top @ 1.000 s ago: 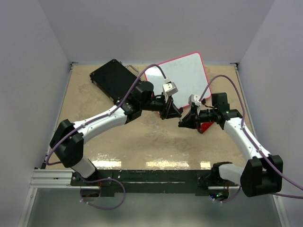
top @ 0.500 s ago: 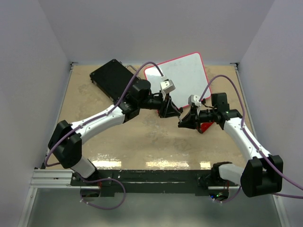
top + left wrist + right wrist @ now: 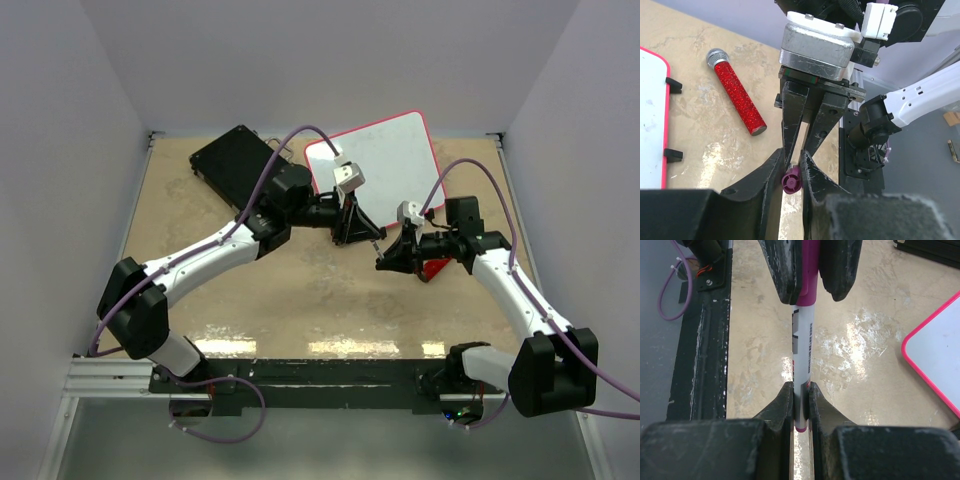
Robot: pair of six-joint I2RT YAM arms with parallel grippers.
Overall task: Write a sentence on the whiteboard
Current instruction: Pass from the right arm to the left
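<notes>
The whiteboard [image 3: 385, 160] lies tilted at the back of the table, white with a red-pink rim. No sentence shows on its white face. A white marker [image 3: 802, 355] with a pink-purple cap [image 3: 791, 181] spans the gap between the two grippers in mid-air, in front of the board. My left gripper [image 3: 372, 238] is shut on the cap end. My right gripper [image 3: 386, 262] is shut on the marker's barrel near its tail. The two sets of fingers face each other almost tip to tip.
A black hard case [image 3: 235, 170] lies at the back left, near the board's left corner. A red glitter microphone [image 3: 737, 100] lies on the tan tabletop under the right arm, near the board's front edge [image 3: 664, 120]. Grey walls enclose three sides.
My left wrist has drifted slightly back and left, toward the board. The right arm has held still, and the marker stays gripped at both ends.
</notes>
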